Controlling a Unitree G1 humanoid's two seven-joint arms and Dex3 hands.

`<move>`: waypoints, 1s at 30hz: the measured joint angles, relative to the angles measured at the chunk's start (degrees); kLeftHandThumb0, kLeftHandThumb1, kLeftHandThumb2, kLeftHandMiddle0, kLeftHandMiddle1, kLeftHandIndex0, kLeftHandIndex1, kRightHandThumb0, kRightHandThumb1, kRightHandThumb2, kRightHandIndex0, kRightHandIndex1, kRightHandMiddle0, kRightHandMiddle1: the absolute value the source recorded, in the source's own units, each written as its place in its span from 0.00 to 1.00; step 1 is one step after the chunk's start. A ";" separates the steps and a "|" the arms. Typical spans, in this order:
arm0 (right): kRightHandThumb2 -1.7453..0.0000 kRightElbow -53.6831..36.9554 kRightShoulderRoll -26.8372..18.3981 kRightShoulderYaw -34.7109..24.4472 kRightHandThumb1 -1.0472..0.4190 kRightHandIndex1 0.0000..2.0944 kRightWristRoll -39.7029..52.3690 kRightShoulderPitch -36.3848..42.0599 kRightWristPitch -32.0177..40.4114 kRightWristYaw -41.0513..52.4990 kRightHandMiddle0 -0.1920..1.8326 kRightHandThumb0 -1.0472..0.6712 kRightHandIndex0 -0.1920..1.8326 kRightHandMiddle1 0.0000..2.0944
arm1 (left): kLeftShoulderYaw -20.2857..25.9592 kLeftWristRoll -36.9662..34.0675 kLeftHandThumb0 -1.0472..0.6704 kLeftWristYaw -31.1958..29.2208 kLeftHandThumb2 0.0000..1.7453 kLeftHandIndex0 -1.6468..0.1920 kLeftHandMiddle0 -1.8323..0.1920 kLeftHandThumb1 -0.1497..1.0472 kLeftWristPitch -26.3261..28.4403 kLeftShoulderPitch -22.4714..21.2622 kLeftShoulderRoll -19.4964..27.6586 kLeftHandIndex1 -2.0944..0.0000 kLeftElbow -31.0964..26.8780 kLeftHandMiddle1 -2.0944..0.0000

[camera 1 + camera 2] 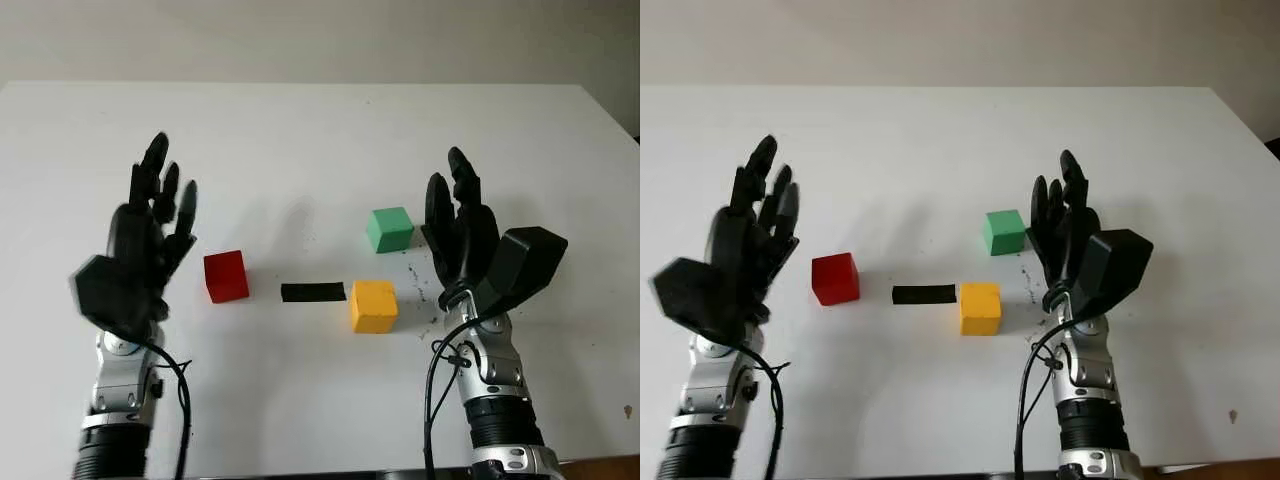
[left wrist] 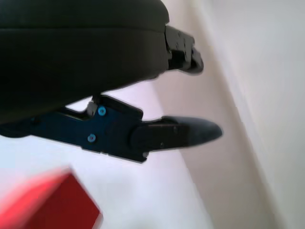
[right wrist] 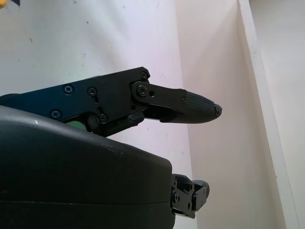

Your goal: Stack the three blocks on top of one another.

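Three blocks stand apart on the white table [image 1: 300, 140]. The red block [image 1: 226, 276] is left of centre, the yellow block [image 1: 373, 306] sits right of centre, and the green block [image 1: 390, 229] lies behind the yellow one. My left hand [image 1: 150, 235] is raised, open and empty, just left of the red block, which also appears in the left wrist view [image 2: 47, 202]. My right hand [image 1: 455, 225] is raised, open and empty, just right of the green and yellow blocks.
A flat black strip [image 1: 313, 292] lies on the table between the red and yellow blocks. Small dark specks mark the surface near the right hand. The table's far edge meets a pale wall.
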 measured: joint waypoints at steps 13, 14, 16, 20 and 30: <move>0.67 0.01 0.15 0.17 0.00 0.06 -0.72 -0.87 -0.25 -0.77 0.00 0.24 0.05 0.20 | -4.15 20.59 0.06 -16.89 0.02 0.71 0.87 0.91 19.91 4.54 12.97 0.96 -21.98 0.98; 0.67 0.01 0.16 0.16 0.00 0.06 -0.72 -0.88 -0.25 -0.80 0.00 0.23 0.05 0.19 | -4.32 20.89 0.06 -17.62 0.02 0.71 0.86 0.90 20.02 4.74 13.50 0.96 -22.03 0.98; 0.67 0.01 0.23 0.18 0.00 0.06 -0.76 -0.88 -0.24 -0.98 0.00 0.24 0.05 0.19 | -4.72 21.32 0.07 -19.08 0.02 0.71 0.86 0.89 20.06 4.91 14.77 0.96 -22.05 0.98; 0.66 0.01 0.55 0.25 0.00 0.06 -0.66 -0.90 -0.12 -1.15 0.00 0.25 0.04 0.18 | -6.11 23.26 0.08 -20.37 0.03 0.69 0.86 0.89 19.21 5.02 16.85 0.95 -22.07 0.97; 0.67 -0.01 0.68 0.23 0.00 0.05 -0.59 -0.89 -0.01 -0.94 0.00 0.24 0.05 0.18 | -9.40 27.83 0.09 -22.30 0.03 0.68 0.87 0.90 19.22 5.09 18.09 0.96 -21.84 0.98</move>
